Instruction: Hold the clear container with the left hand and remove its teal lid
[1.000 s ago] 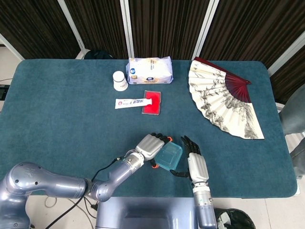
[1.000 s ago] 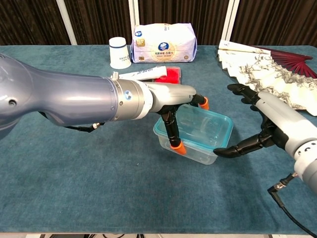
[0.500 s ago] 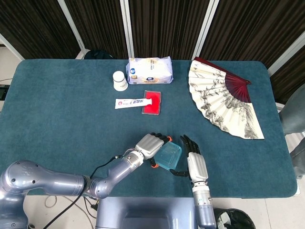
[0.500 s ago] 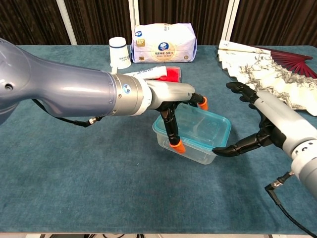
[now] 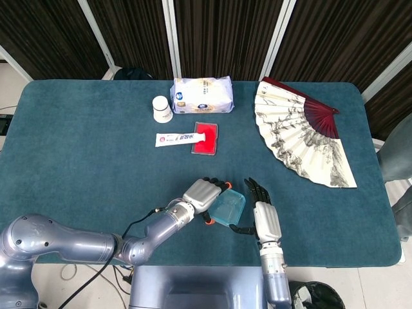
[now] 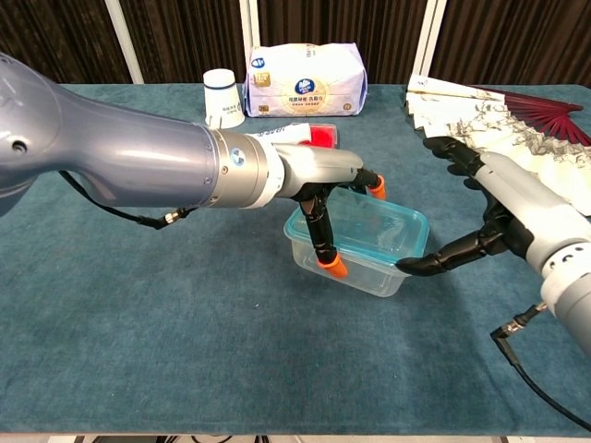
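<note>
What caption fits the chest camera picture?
Left hand grips the clear container; right hand reaches its teal lid.

clear container [image 6: 362, 263] rectangular, near table's 6 o'clock edge, tilted slightly; teal lid [image 6: 363, 227] still seated on rim.

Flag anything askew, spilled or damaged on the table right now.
Nothing spilled or damaged. Only the clear container looks askew: held by the left hand, it appears tipped, teal lid on. The right hand is at its corner.
</note>
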{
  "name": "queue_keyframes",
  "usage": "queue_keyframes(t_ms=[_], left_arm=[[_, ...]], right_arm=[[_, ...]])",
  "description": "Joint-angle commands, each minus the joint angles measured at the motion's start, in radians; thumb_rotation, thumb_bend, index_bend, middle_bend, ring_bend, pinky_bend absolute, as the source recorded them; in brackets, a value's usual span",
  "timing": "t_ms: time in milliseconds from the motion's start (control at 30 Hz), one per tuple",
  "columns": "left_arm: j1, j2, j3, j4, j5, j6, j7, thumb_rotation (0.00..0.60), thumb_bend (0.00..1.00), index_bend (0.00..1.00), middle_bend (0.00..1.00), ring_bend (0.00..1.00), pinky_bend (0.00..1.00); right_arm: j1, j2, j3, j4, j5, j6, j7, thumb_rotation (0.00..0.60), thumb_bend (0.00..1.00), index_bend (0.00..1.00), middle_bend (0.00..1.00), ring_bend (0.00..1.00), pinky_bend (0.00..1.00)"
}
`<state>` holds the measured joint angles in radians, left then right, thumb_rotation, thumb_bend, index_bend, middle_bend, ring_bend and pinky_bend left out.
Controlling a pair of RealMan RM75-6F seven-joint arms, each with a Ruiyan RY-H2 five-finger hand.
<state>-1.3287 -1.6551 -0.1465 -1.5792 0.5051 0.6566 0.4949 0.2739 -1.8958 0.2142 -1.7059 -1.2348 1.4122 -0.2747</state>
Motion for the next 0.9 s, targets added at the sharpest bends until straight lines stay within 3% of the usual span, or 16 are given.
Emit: queue_keyframes(t_ms=[33,767,900], left_arm=[[-0.004,0.003,0.004,-0.002,0.0,0.001,-0.005,0.6,0.14,0.2,0.31,0.25,0.43],[-0.017,0.01,0.024,0.0,0.021,0.027,-0.048,0.6,0.1,0.16,0.24,0.19,0.36],[-0.013,0.008,0.031,0.003,0.034,0.056,-0.045,0.6,0.1,0.08,0.17,0.12,0.31]], right_arm=[[0.001,0.0,0.001,-0.003,0.001,0.0,-0.002,0.6,0.17,0.0,0.0,0.0,0.0],[0.001,0.003,-0.005,0.012,-0.001,0.004,-0.004,0.6,0.17,0.0,0.0,0.0,0.0],[0.003,0.004,-0.004,0.019,-0.012,0.009,-0.002,0.6,0.17,0.18,0.11,0.0,0.0]])
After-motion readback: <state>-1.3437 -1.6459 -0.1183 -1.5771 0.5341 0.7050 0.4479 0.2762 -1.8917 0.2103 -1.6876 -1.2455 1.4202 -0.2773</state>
